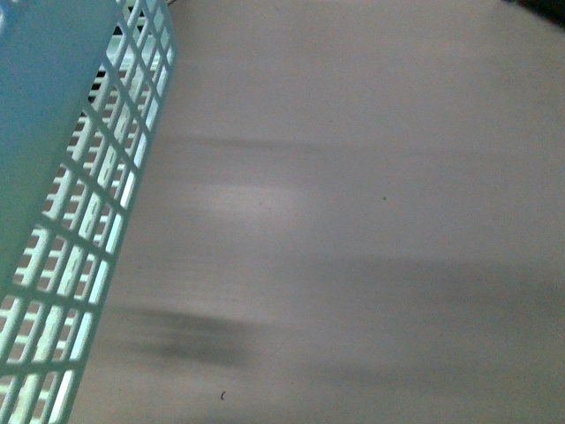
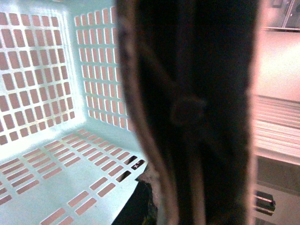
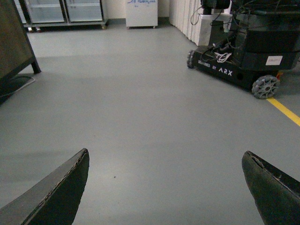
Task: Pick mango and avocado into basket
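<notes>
Left of the pale floor (image 1: 371, 221) in the front view: basket (image 1: 53, 132), light blue, one slotted wall showing. The frame is blurred. A small dark speck lies on the floor near the basket's lower end.

Left wrist view: the camera looks into the basket (image 2: 70, 136). Slotted floor and two slotted walls meeting at a corner are visible. No fruit lies on the visible part of the floor. My left claw (image 2: 187, 112) reads only as a dark, blurred upright mass close to the lens, in front of the basket interior. I cannot tell whether it is spread or closed, or whether it holds anything.

Right wrist view: my right claw (image 3: 165, 152) is spread wide, with the dark fingers (image 3: 61, 192) well apart and nothing between them. It points over grey floor (image 3: 140, 103). Beyond it stand a black wheeled ARX base (image 3: 243, 56), a yellow floor line (image 3: 283, 111) just beside that base, and glass-fronted cabinets (image 3: 63, 10) against the far wall. No basket shows in this view.
</notes>
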Motion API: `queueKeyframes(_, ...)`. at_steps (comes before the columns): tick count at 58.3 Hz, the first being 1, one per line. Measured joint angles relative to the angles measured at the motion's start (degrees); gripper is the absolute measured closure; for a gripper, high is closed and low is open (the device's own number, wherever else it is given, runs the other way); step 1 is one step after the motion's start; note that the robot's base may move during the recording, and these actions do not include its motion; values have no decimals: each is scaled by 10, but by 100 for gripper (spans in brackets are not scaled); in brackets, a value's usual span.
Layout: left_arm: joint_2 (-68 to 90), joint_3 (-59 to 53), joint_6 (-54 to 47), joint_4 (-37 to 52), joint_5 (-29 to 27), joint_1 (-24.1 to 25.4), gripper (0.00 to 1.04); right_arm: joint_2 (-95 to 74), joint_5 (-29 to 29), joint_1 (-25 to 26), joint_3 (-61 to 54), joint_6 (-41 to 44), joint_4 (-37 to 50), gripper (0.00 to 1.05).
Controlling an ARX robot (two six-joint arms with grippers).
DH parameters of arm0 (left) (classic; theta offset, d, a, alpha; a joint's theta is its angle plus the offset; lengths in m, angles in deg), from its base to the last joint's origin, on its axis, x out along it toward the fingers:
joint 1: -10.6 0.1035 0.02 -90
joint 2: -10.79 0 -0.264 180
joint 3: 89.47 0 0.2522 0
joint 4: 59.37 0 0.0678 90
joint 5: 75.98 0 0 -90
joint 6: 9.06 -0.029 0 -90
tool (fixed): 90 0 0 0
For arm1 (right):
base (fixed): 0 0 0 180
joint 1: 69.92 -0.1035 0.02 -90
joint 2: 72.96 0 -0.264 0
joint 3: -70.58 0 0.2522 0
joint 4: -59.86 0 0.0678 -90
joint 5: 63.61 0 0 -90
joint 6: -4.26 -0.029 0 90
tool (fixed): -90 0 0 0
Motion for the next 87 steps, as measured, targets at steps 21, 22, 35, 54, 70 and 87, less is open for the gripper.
queueKeyframes(21, 0, 0, 2, -3, 0, 0, 101, 0, 0, 0, 0, 0, 0, 9)
queueKeyframes(22, 0, 0, 2, -3, 0, 0, 101, 0, 0, 0, 0, 0, 0, 9)
queueKeyframes(35, 0, 0, 2, -3, 0, 0, 101, 0, 0, 0, 0, 0, 0, 9)
queueKeyframes(54, 0, 0, 2, -3, -1, 0, 101, 0, 0, 0, 0, 0, 0, 9)
queueKeyframes(70, 0, 0, 2, -3, -1, 0, 101, 0, 0, 0, 0, 0, 0, 9)
queueKeyframes(87, 0, 0, 2, -3, 0, 0, 101, 0, 0, 0, 0, 0, 0, 9)
